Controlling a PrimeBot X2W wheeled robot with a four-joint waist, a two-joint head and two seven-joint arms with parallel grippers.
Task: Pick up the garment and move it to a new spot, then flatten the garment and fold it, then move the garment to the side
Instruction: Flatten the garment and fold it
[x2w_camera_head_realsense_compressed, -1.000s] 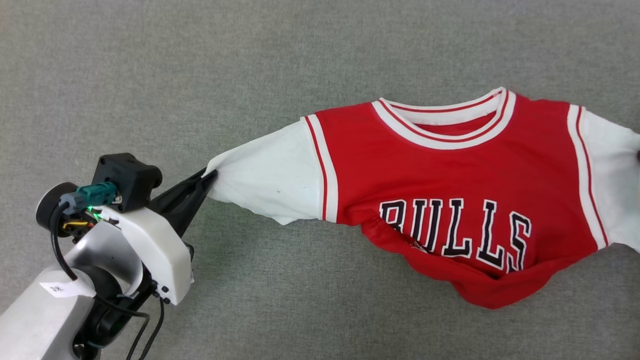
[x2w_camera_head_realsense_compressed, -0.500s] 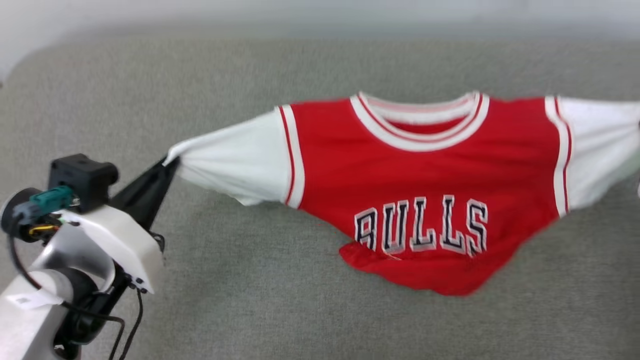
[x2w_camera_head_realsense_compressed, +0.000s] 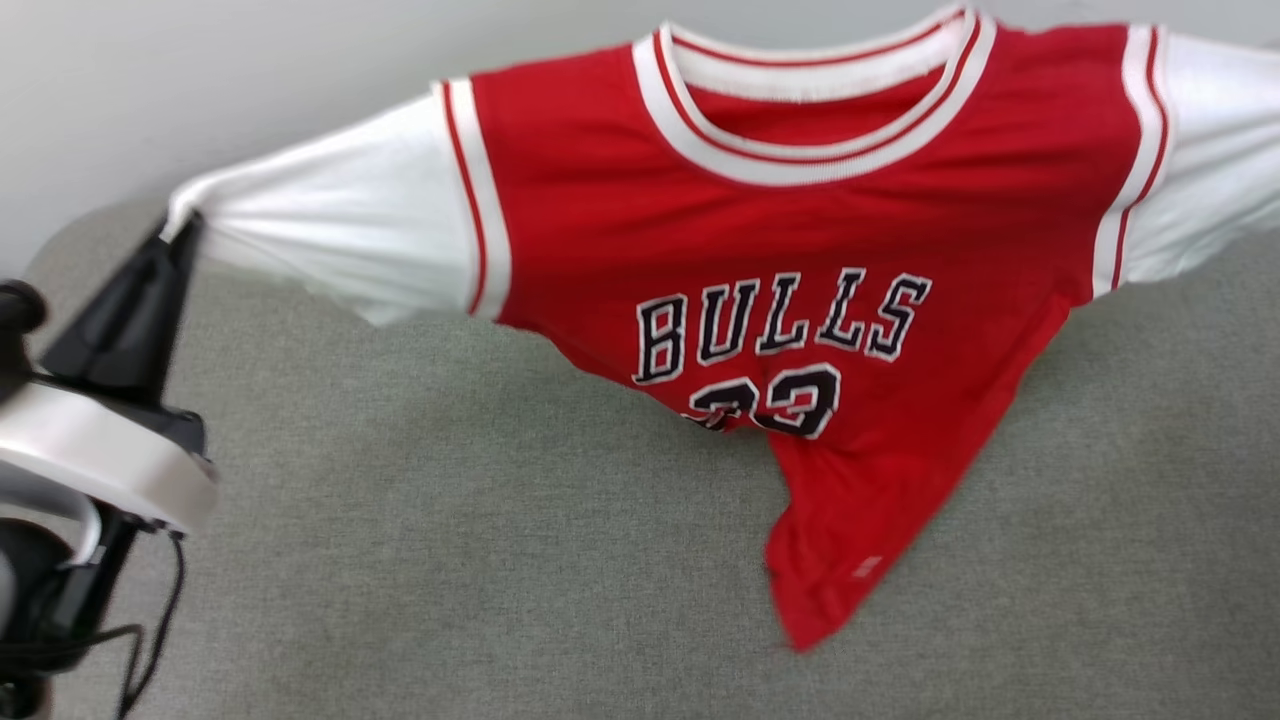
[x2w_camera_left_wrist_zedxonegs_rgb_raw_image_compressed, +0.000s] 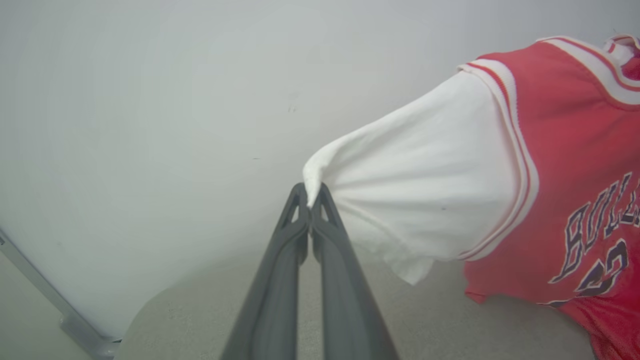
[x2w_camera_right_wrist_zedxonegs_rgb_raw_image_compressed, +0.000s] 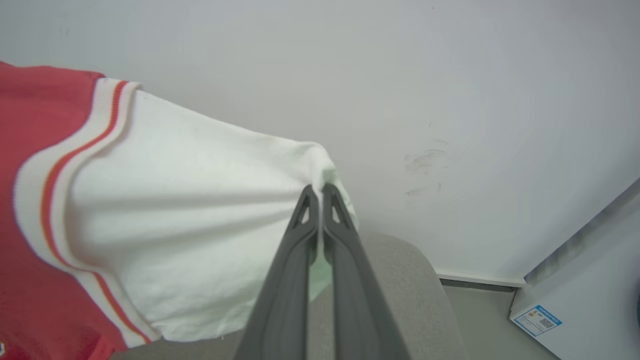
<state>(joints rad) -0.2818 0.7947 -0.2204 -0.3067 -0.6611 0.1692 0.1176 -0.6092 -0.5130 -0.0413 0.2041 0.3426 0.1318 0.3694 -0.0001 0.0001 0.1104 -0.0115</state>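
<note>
**Garment held aloft by both sleeves**

The garment (x2w_camera_head_realsense_compressed: 800, 200), a red jersey-style T-shirt with white sleeves, hangs spread between the two arms in front of a pale wall (x2w_camera_head_realsense_compressed: 200, 80) and above a grey fabric-covered surface (x2w_camera_head_realsense_compressed: 450, 560). Its chest faces the head camera, collar (x2w_camera_head_realsense_compressed: 810, 150) uppermost, with dark "BULLS" lettering (x2w_camera_head_realsense_compressed: 780, 320) and a partly folded "23" beneath.

The left gripper (x2w_camera_head_realsense_compressed: 182, 228) has its two dark fingers pressed together on the cuff tip of the white sleeve (x2w_camera_head_realsense_compressed: 340, 240) on the robot's left. In the left wrist view the cloth is pinched between the fingertips and drawn into tight radiating creases.

The right gripper (x2w_camera_right_wrist_zedxonegs_rgb_raw_image_compressed: 316, 191) is likewise clamped, its fingertips closed on the outer edge of the opposite sleeve (x2w_camera_right_wrist_zedxonegs_rgb_raw_image_compressed: 200, 200), which stretches taut towards the red body.

The upper edge of the shirt runs nearly level. The lower part sags, and the hem (x2w_camera_head_realsense_compressed: 810, 610) gathers into a narrow point drooping right of centre. Whether that point touches the grey surface cannot be told.
</note>
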